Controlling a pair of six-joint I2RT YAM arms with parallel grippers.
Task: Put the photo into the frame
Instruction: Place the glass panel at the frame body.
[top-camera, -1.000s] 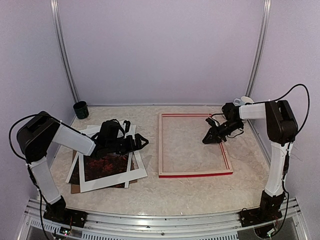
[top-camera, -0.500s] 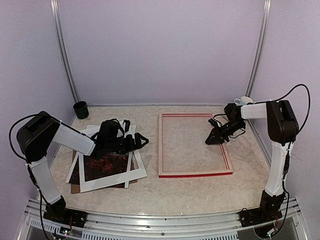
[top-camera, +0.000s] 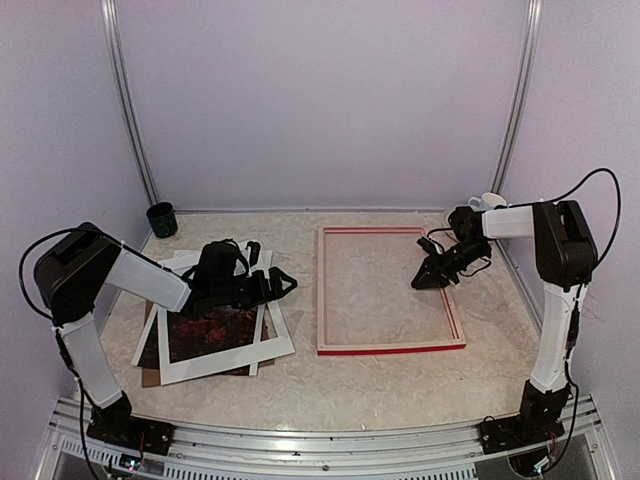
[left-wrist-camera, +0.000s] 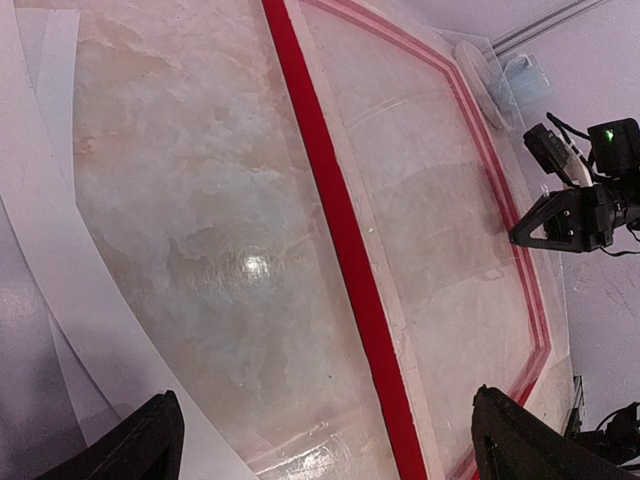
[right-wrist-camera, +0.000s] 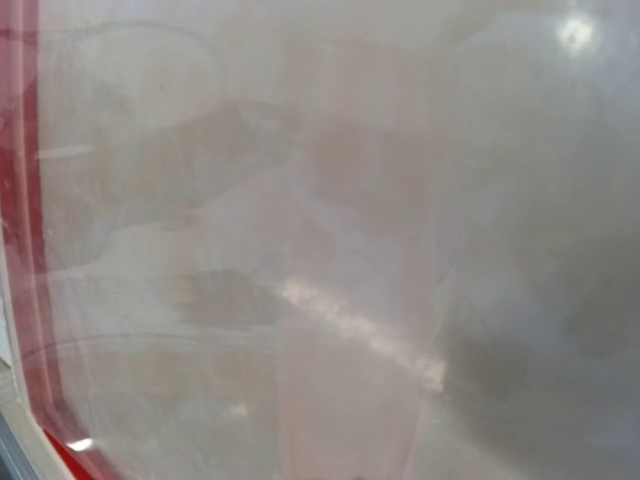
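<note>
The photo (top-camera: 205, 328), dark reddish, lies at the left under a white window mat (top-camera: 225, 361). My left gripper (top-camera: 288, 282) hovers at that stack's right edge, open and empty; in the left wrist view its fingertips (left-wrist-camera: 150, 445) straddle bare table beside the frame's red rail (left-wrist-camera: 340, 220). The frame (top-camera: 390, 347) lies flat, pale wood side up, right of centre. My right gripper (top-camera: 417, 283) hangs low over the frame's right part, its fingers meeting at the tip (left-wrist-camera: 517, 235), with nothing seen between them. The right wrist view is a blur of table and red edge (right-wrist-camera: 25, 200).
A brown backing board (top-camera: 150, 376) pokes out under the mat. A dark green cup (top-camera: 162, 219) stands at the back left, a white cup (top-camera: 488, 202) at the back right. Walls close in the table on three sides.
My right gripper has shifted a little to the right over the frame. The left arm and the stack have not moved.
</note>
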